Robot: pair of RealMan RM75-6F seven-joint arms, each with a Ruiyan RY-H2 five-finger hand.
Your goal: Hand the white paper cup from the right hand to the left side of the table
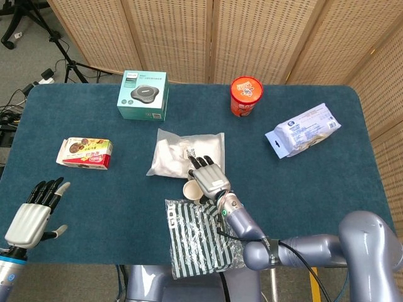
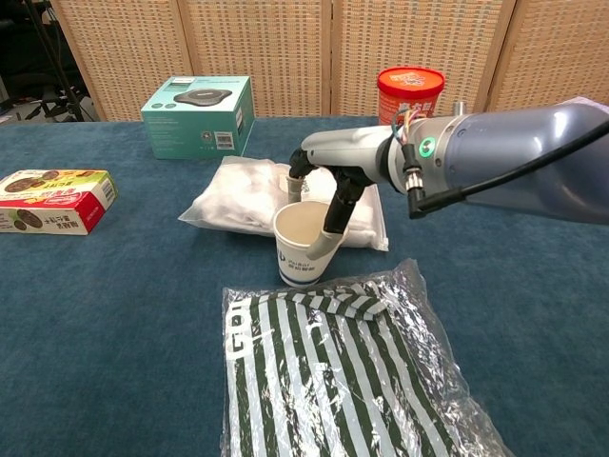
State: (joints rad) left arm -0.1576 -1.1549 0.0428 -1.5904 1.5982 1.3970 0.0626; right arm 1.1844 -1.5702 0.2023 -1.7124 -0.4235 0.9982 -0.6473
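The right robot hand (image 1: 208, 177) grips the white paper cup (image 1: 191, 189) beside a striped bag (image 1: 198, 236).

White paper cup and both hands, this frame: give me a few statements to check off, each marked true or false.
1. The right hand holds the white paper cup at its rim. True.
2. The cup lies tipped on its side. False: it is upright, mouth up.
3. The left hand is holding the cup. False: it is open and empty near the table's left front corner.
4. The cup is between the white padded bag and the striped plastic-wrapped packet. True.
5. The red round tub stands beside the left hand. False: it stands at the table's far edge.
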